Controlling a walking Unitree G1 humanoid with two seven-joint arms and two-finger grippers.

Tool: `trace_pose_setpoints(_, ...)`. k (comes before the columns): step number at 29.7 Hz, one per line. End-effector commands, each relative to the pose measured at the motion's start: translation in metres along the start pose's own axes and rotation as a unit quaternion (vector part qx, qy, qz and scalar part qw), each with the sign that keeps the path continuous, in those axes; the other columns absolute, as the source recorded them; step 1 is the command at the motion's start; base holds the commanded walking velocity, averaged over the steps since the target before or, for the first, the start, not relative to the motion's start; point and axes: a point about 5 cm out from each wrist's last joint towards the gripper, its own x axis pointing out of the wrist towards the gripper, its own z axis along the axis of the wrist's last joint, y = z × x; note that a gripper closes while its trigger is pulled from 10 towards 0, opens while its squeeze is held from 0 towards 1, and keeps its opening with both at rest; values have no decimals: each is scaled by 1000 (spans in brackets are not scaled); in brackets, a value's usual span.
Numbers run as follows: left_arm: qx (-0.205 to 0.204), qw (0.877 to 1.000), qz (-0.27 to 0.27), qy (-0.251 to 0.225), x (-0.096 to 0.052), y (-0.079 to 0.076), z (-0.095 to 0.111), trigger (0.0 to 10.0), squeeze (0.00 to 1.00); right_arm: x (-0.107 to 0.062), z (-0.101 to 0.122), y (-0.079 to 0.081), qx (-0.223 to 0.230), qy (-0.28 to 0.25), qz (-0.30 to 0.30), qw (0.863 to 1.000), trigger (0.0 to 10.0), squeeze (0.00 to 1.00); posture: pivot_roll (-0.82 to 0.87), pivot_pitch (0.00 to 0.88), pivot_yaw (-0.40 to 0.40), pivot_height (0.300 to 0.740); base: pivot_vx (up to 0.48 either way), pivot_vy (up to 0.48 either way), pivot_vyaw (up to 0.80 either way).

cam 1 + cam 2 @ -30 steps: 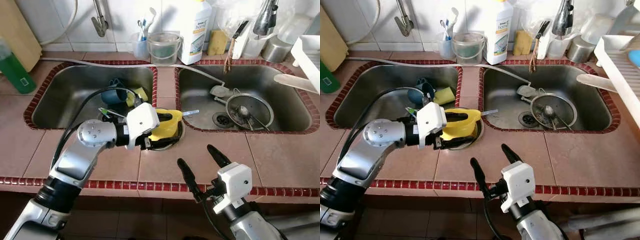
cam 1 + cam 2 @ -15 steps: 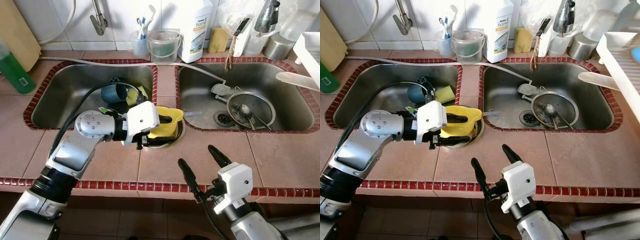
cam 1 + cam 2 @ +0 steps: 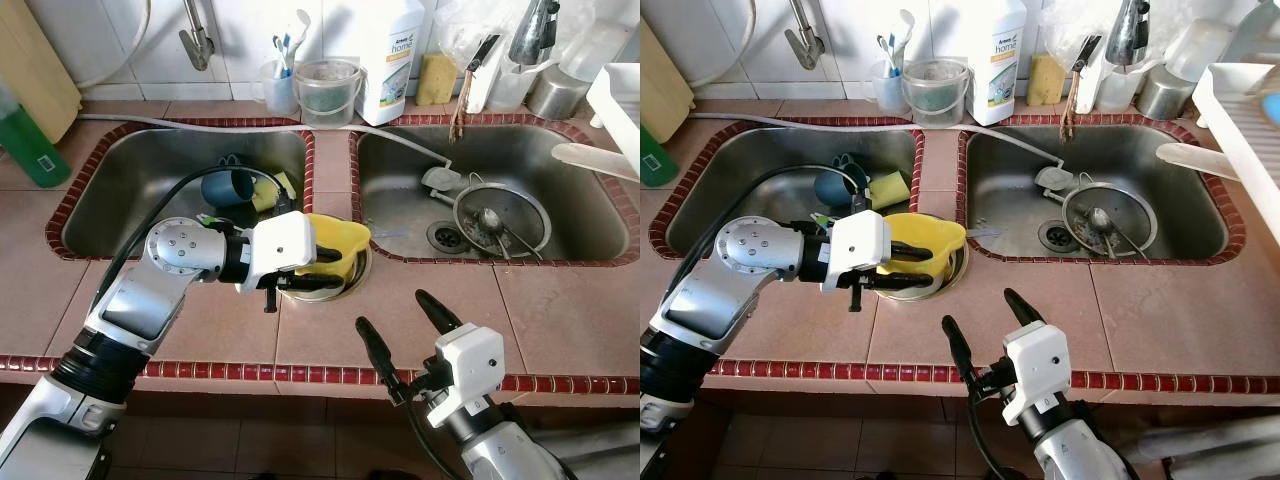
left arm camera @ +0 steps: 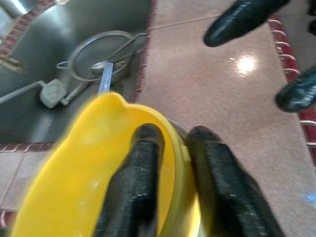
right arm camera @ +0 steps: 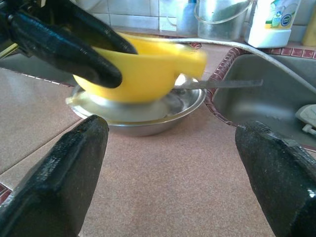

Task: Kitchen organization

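Bowl, yellow plastic (image 3: 335, 243), with a pouring lip: held by its rim, tilted, just above a shallow steel dish (image 3: 335, 283) that stands on the tiled counter (image 3: 560, 310) at the near end of the divider between two sinks. A metal utensil handle (image 5: 224, 84) projects from the dish toward the right-hand basin.

Left gripper (image 3: 318, 262): clamped on the yellow bowl's rim, one finger (image 4: 139, 182) inside the bowl and the other outside against the wall; the silver arm reaches in from the robot's left.

Right gripper (image 3: 405, 325): fingers spread wide, holding nothing, hovering over the counter's front edge, near the dish but apart from it, pointed toward the bowl.

Left sink (image 3: 130, 180): holds a dark blue cup (image 3: 228, 186) on its side and a yellow sponge (image 3: 270, 192), both just behind the left gripper's wrist.

Right sink (image 3: 590, 200): holds a round metal strainer (image 3: 500, 217) with a spoon lying in it, next to the drain (image 3: 441, 236), and a white plug nearby.

Back ledge, against the tiled wall: clear tumbler with toothbrushes (image 3: 281, 85), small clear pail (image 3: 328, 92), white detergent bottle (image 3: 390, 55), yellow sponge upright (image 3: 436, 82). Green bottle (image 3: 28, 140) stands on the counter at far left.
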Motion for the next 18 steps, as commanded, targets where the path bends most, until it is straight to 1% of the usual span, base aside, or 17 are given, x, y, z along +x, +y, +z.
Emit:
trace_pose_setpoints(1,17,1000,-13,2,-1,-2,4,0,0,-1,4,1,3,-4,3,1000,10000,0,-223,189,69,732,0,0,0)
trace_pose_setpoints(13,18,1000,-20,7,-3,-2,3,0,0,0,4,0,7,-4,4,1000,10000,0,-221,192,65,732,0,0,0)
trace_pose_setpoints(16,21,1000,-18,6,-4,0,3,0,0,0,4,0,7,-5,4,1000,10000,0,-220,192,65,732,0,0,0)
trace_pose_setpoints(18,19,1000,0,2,-6,6,4,0,0,1,5,-1,8,-7,2,1000,10000,0,-221,191,65,732,0,0,0)
